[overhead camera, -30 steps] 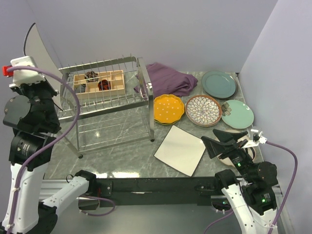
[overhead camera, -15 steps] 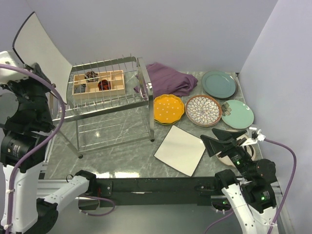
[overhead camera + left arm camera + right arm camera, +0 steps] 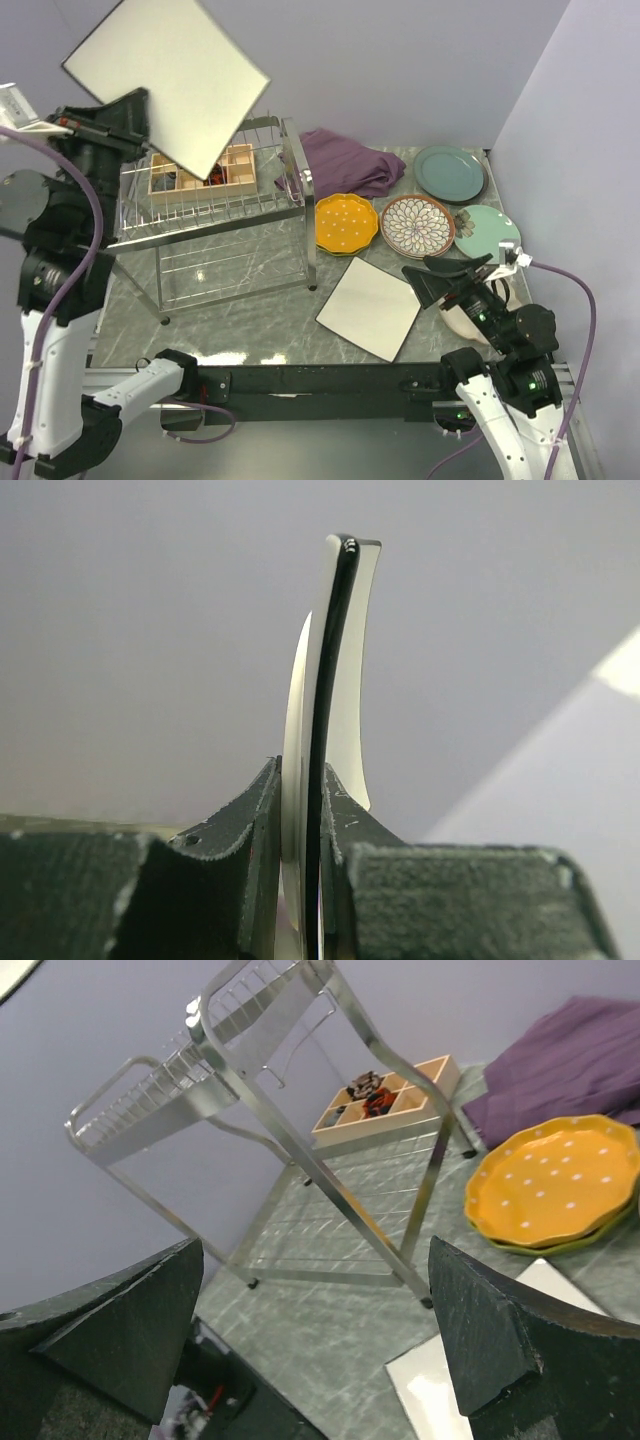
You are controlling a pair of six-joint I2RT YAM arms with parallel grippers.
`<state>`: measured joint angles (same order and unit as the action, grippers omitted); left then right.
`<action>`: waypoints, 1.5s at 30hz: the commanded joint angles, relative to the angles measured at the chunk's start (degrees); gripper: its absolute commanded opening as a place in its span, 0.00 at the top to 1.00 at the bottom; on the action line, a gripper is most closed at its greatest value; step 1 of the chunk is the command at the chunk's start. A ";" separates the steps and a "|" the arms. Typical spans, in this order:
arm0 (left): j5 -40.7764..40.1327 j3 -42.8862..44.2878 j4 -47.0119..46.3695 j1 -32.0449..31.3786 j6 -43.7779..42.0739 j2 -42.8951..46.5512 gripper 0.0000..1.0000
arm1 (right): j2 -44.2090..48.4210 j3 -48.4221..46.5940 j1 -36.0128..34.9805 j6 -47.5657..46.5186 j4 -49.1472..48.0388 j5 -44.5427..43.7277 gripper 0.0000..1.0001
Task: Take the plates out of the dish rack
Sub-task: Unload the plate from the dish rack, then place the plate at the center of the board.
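Left gripper [image 3: 138, 128] is clamped on the edge of a large white square plate with a dark rim [image 3: 165, 80], which is tilted in the air above the two-tier silver wire dish rack [image 3: 230, 215]. Right gripper [image 3: 428, 285] hangs wide open, well apart from the rack.

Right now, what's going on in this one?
The left gripper is clamped on a large white square plate, holding it high above the dish rack. The right gripper sits open low on the right. Another square plate, an orange dotted plate, a patterned plate, a dark teal plate and a pale green plate lie on the table.
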<state>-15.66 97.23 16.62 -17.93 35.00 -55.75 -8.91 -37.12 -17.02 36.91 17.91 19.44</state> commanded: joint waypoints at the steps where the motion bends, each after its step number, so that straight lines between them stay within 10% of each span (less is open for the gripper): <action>1: 14.40 -1.50 -24.43 -0.08 21.65 -2.51 0.99 | -3.39 -0.75 -0.47 4.84 -8.05 2.18 0.01; 22: 9.52 -7.67 -47.56 -27.22 24.86 -20.36 0.99 | -7.70 6.54 -0.47 28.48 -41.71 -12.05 0.00; 37: 5.82 -16.80 -58.36 -35.32 23.62 -23.97 0.99 | -10.86 4.78 -0.47 36.03 -34.88 -23.83 0.02; 45: 4.94 -22.61 -63.12 -37.35 24.15 -24.06 0.99 | -12.54 7.94 -0.47 38.15 -40.49 -24.63 0.19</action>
<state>-8.97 74.52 -27.81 -54.43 56.45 -82.41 -20.29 -29.74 -17.02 72.90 -18.92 -3.09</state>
